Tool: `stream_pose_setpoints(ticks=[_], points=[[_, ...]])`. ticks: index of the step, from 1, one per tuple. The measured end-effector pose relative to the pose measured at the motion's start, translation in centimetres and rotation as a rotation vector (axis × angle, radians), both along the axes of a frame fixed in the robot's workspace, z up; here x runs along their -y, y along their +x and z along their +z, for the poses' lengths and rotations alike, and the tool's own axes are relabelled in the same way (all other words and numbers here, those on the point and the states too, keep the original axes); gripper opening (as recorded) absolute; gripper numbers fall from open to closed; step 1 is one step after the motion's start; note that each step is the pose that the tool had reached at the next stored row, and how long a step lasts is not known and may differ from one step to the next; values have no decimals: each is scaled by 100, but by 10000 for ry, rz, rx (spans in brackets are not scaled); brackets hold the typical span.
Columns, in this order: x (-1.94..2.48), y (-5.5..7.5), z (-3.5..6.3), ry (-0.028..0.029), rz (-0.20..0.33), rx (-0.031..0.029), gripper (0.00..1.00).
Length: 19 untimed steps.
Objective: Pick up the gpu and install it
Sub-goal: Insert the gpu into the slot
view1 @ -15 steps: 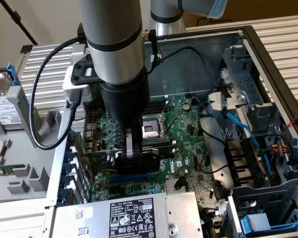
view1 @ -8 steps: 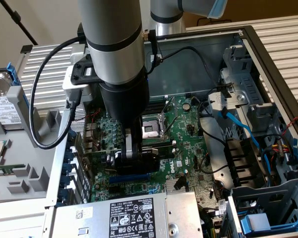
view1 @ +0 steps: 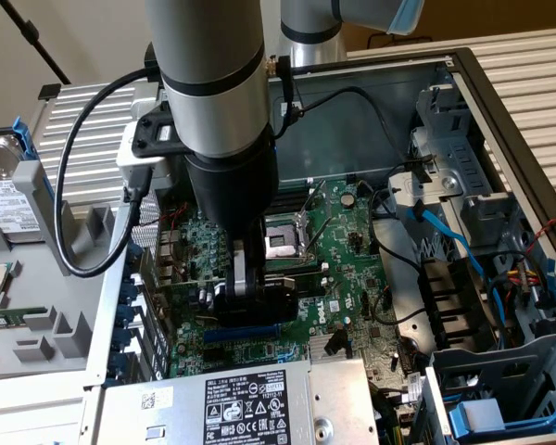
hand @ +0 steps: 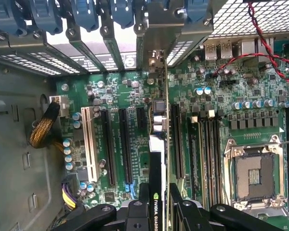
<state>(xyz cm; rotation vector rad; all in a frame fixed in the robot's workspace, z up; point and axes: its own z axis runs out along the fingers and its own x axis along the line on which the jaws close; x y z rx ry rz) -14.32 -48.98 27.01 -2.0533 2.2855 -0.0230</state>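
We saw the gripper (view1: 248, 295) clenched on the graphics card (view1: 276, 298), with one finger on each face. The card stood on its edge, low over the motherboard (view1: 347, 269). From the exterior view the black cooler side faced the power supply (view1: 250, 403), which sat along the near edge of the computer case (view1: 500, 102). A blue slot (view1: 241, 331) showed on the board just beside the card, on the power supply's side.

In the wrist view the gripper (hand: 159, 202) held the graphics card (hand: 156, 159) edge-on. The card ran in line with the long black slots (hand: 107, 147) on the motherboard (hand: 221, 96), and its far end reached toward the board's edge where the row of slot covers (hand: 86, 48) stood. A white slot (hand: 88, 139) lay on one side of the card, beyond the black ones. The processor socket (hand: 255, 175) lay on the other side, beyond the memory slots (hand: 209, 144). We could not tell whether the card's lower edge was touching a slot or hanging just above it.

The arm (view1: 208, 83) came down steeply over the middle of the case. A black cable (view1: 74, 204) looped from it toward the case's edge at the exterior view's left.
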Motion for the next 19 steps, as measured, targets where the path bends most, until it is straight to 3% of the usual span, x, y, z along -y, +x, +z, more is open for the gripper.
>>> stream_pose_setpoints(ticks=[6,10,19], points=[[0,0,0,0,-59,-6,27],[-1,2,-1,3,-84,-85,27],[0,10,0,0,-108,-88,27]])
